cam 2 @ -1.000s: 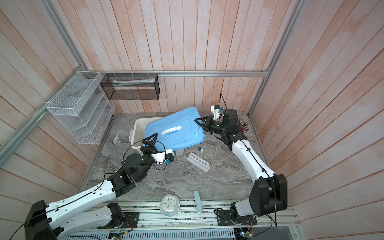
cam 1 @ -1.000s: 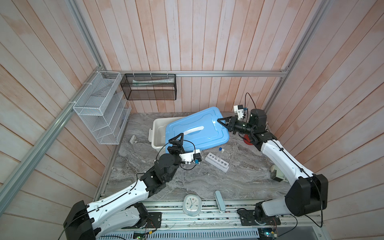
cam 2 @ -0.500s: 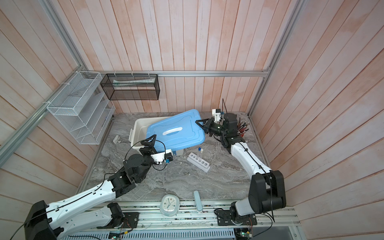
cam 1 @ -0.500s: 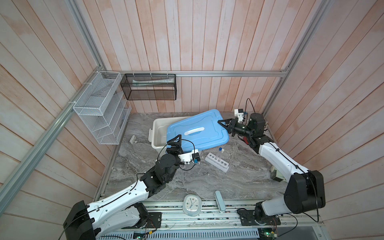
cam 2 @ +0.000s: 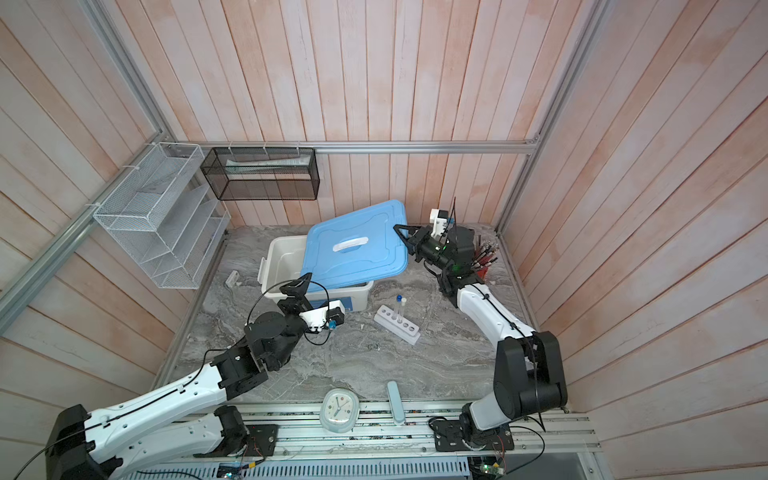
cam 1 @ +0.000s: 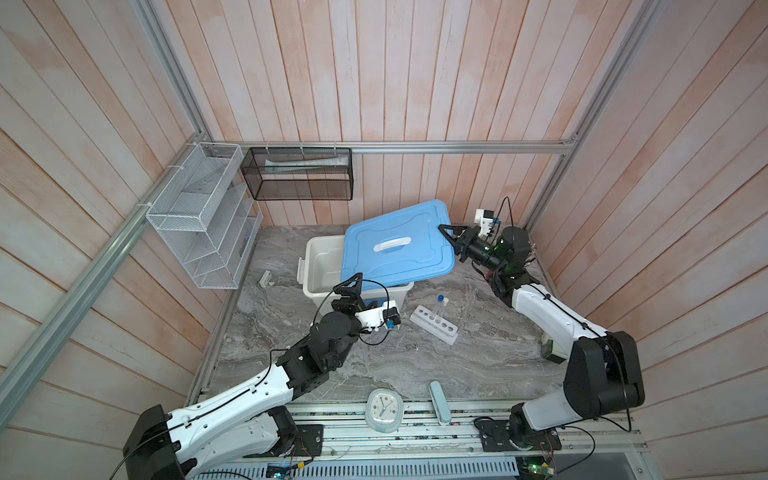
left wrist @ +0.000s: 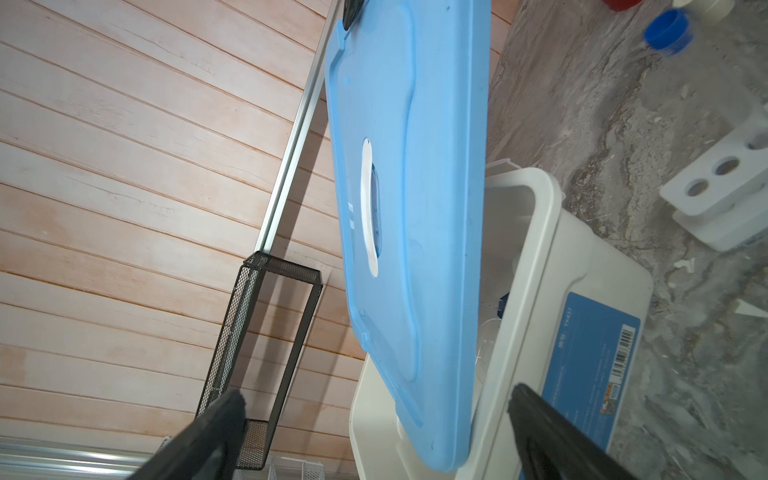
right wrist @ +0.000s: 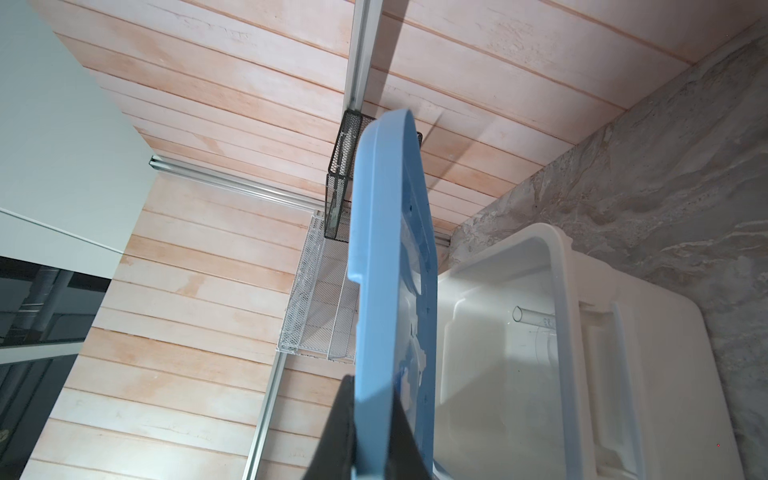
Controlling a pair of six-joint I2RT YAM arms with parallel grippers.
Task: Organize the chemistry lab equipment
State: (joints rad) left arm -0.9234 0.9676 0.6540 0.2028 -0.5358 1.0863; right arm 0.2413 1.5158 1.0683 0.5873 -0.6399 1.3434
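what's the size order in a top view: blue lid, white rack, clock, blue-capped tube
1. blue lid, by far the largest
2. clock and white rack, too alike to rank
3. blue-capped tube, smallest

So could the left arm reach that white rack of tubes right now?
Probably yes: the left end effector is open and empty, and the white rack stands on bare table close beside it, nothing between. It would have to turn away from the bin.
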